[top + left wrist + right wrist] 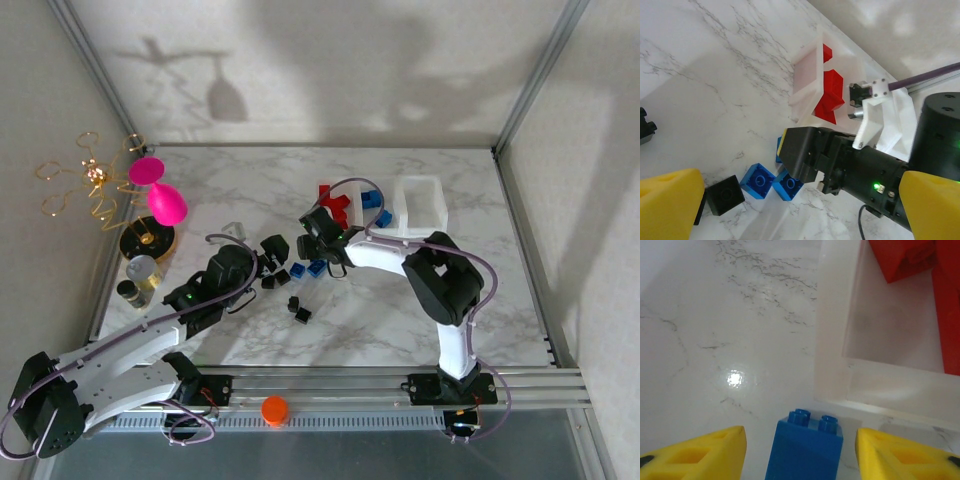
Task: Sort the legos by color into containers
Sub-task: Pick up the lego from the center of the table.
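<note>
Translucent white plastic makes the containers (pixel 420 205) hard to read from above: their walls fade into the pale marble, and the cable of the right arm (pixel 440 285) loops across them. Red legos (pixel 335 200) sit inside one end, but it is not clear which bin holds the blue ones beside them.

The right jaws are closing, with the yellow fingertips (pixel 695 455) clear on either side of a blue brick (pixel 805 450). The picture's bottom edge cuts that brick off, and it is just beside a container wall.

The left jaws gape wide with nothing between them. A black brick (pixel 725 195) and two blue ones lie near them on the desk (pixel 715 75), which is grey-veined marble. Pale walls and metal posts enclose it, and a goblet-shaped shadow falls on the back wall (pixel 300 60).
</note>
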Robot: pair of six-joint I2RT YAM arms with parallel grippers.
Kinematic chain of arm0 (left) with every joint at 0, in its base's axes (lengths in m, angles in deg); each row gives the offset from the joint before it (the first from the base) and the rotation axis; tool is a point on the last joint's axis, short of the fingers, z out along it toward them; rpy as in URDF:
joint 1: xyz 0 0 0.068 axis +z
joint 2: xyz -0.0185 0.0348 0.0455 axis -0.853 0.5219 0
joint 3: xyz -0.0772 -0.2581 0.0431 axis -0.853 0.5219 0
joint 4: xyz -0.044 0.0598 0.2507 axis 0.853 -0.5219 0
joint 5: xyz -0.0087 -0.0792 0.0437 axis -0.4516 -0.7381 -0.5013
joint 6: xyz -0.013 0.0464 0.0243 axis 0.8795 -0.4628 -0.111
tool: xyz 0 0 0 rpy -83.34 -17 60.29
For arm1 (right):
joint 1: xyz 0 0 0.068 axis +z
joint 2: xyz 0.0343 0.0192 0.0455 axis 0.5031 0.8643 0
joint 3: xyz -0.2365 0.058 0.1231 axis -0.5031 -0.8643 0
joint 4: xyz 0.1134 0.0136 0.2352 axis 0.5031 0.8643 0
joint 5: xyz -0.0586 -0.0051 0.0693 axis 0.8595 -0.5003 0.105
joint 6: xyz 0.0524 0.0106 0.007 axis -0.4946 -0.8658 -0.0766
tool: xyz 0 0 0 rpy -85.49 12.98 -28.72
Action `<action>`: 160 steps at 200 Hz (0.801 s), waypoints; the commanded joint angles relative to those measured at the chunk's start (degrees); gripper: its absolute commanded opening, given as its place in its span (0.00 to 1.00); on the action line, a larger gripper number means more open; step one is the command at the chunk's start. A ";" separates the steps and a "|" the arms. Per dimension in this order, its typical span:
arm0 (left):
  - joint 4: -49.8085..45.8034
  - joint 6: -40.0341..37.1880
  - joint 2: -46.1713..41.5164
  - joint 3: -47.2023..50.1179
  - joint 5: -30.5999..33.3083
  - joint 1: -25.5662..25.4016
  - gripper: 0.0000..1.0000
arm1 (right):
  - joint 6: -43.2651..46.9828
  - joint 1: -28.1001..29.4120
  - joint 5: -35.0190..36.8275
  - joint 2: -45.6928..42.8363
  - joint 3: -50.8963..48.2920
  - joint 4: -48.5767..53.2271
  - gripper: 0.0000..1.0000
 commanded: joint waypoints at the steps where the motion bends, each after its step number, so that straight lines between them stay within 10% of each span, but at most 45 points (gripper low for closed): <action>1: -0.43 0.20 -0.43 0.67 1.41 0.46 1.00 | 0.34 0.61 1.80 1.60 1.77 0.48 0.56; 160: 0.85 -0.40 -0.03 -0.22 -0.87 0.37 1.00 | 1.37 0.47 1.19 -5.76 -2.62 1.41 0.31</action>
